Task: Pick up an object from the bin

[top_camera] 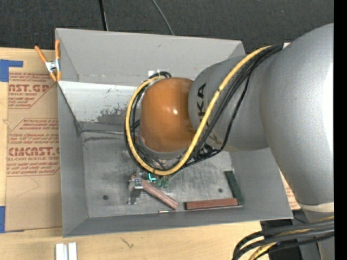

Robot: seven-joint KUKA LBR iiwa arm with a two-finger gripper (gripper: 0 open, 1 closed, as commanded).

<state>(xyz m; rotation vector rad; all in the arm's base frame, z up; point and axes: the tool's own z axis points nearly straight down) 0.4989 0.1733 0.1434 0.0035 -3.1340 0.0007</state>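
My gripper (135, 188) pokes out below the orange dome, low over the bin floor at the front, left of centre. A pinkish-brown stick (161, 196) lies slanted just to its right, its upper end touching or nearly touching the gripper. A small green piece (163, 182) sits just above that stick, under the dome's edge. The dome and its cables hide whatever lies directly beneath them.
A flat reddish-brown bar (211, 203) lies along the front wall to the right. A dark green strip (233, 184) lies slanted farther right. The arm covers the right and back of the bin. Bare scuffed floor shows at the left.
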